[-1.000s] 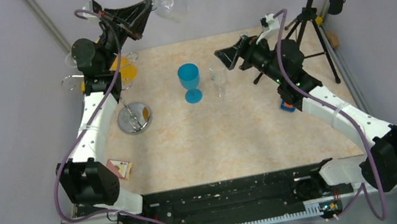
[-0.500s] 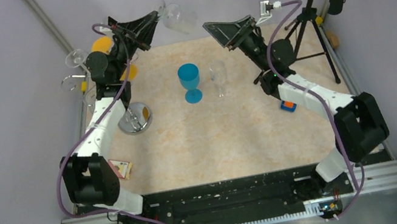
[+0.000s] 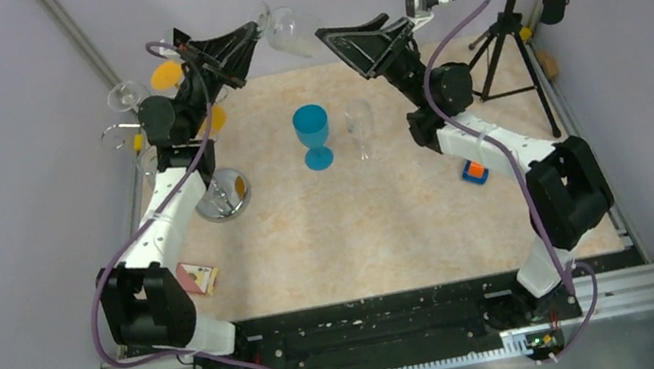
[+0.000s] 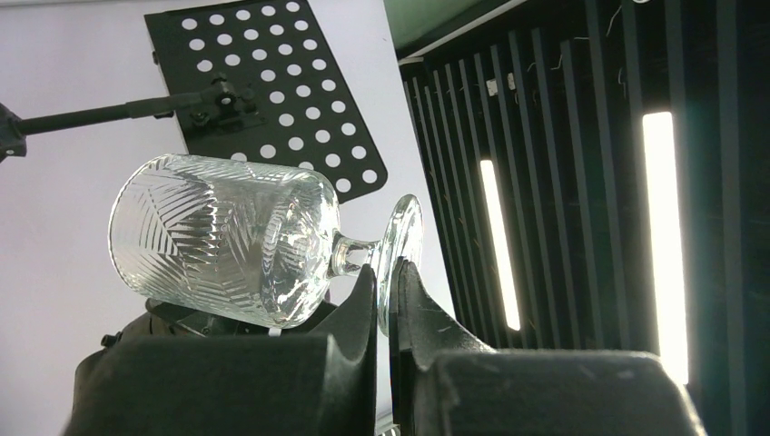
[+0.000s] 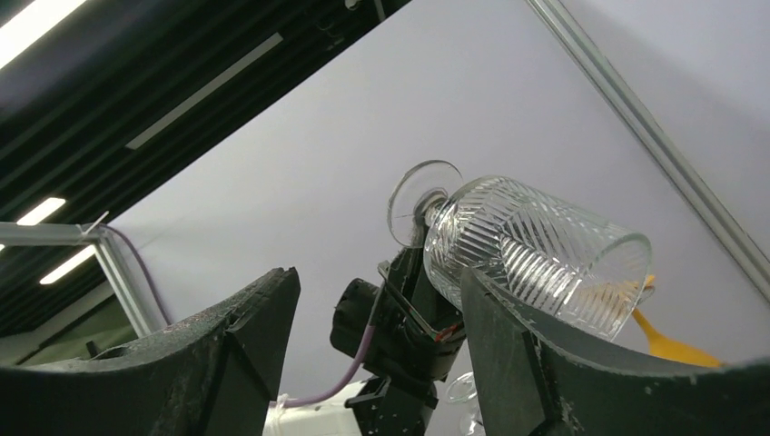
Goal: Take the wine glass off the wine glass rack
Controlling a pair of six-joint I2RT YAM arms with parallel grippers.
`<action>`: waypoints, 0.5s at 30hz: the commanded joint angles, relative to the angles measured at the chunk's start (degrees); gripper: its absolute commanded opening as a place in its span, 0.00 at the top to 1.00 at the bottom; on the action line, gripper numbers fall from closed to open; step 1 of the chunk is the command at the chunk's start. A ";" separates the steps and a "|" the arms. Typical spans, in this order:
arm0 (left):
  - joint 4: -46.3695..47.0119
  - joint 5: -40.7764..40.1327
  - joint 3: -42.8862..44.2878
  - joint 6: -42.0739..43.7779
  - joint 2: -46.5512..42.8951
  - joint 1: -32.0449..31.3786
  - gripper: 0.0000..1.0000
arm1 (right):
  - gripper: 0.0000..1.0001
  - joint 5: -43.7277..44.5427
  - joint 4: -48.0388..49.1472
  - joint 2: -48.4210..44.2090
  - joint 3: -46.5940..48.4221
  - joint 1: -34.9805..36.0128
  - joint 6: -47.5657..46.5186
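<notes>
My left gripper [image 3: 254, 35] is raised high at the back and is shut on the round foot of a cut-pattern wine glass [image 3: 291, 32], which lies on its side in the air, bowl pointing right. In the left wrist view the fingers [image 4: 389, 277] pinch the foot's rim, with the bowl [image 4: 227, 241] to the left. My right gripper [image 3: 330, 39] is open and empty, raised close to the bowl's mouth. In the right wrist view [image 5: 377, 291] the glass [image 5: 536, 250] shows above its right finger. The chrome rack [image 3: 221, 195] stands at the left, with another glass [image 3: 125, 96] hanging on it.
A blue goblet [image 3: 313, 136] and a clear glass [image 3: 360, 128] stand mid-table. A black tripod [image 3: 511, 40] stands at the back right. A small orange and blue block [image 3: 474, 173] lies by the right arm. A card [image 3: 197, 276] lies at the front left.
My right arm has swung up from beside the clear table glass to the raised wine glass. My left gripper has carried the glass slightly toward the front.
</notes>
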 commanded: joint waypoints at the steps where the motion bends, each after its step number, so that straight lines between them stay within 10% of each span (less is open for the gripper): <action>1: 8.20 -1.43 0.04 -9.94 -3.55 -0.24 1.00 | 0.29 3.11 -1.16 -3.43 -1.05 1.25 -4.55; 15: 6.71 -1.44 1.38 -8.61 -4.89 -0.33 1.00 | 0.30 11.26 -12.81 -6.15 -3.40 2.91 -9.87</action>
